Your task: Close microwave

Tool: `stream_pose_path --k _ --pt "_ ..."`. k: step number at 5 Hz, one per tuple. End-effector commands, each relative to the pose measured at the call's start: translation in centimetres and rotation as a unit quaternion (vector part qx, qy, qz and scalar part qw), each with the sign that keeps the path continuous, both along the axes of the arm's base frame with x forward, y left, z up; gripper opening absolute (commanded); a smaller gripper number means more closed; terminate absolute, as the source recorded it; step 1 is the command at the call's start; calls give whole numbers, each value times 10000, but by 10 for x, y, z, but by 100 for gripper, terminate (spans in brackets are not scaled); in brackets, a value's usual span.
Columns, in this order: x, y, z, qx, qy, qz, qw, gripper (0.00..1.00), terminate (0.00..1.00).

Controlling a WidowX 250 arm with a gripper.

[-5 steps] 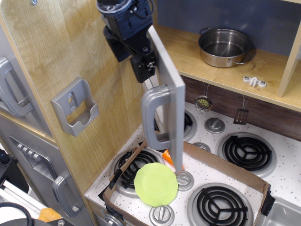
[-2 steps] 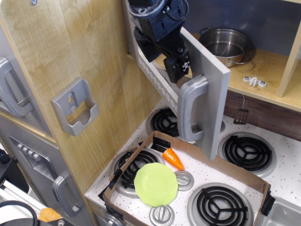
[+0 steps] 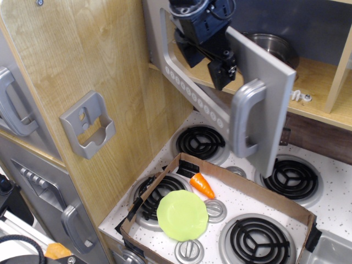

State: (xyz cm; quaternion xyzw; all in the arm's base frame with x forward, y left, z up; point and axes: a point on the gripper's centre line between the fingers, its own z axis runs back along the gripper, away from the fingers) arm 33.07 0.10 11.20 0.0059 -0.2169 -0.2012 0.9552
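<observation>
The microwave (image 3: pixel 220 82) is mounted above the stove (image 3: pixel 286 181), and its grey door (image 3: pixel 269 93) is seen swung partly open, its silver handle (image 3: pixel 245 118) hanging over the back burners. The black gripper (image 3: pixel 224 70) is pressed against the outer face of the door near the top — whether its fingers are spread or together cannot be told. A steel pot (image 3: pixel 272 47) is partly hidden behind the door on the wooden shelf (image 3: pixel 313 82). Below, in a cardboard tray (image 3: pixel 258 190), a green plate (image 3: pixel 182 215) and an orange carrot (image 3: pixel 202 185) are laid — near each other, apart.
</observation>
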Motion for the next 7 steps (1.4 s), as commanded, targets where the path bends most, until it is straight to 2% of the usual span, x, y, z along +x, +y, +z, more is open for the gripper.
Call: stream_pose_path --k 1,4,7 --pt "32 -14 22 55 -364 -149 9992 100 0" --pt "59 -26 28 45 -509 -351 9981 100 0" --pt "77 -35 33 40 -888 -548 9945 100 0"
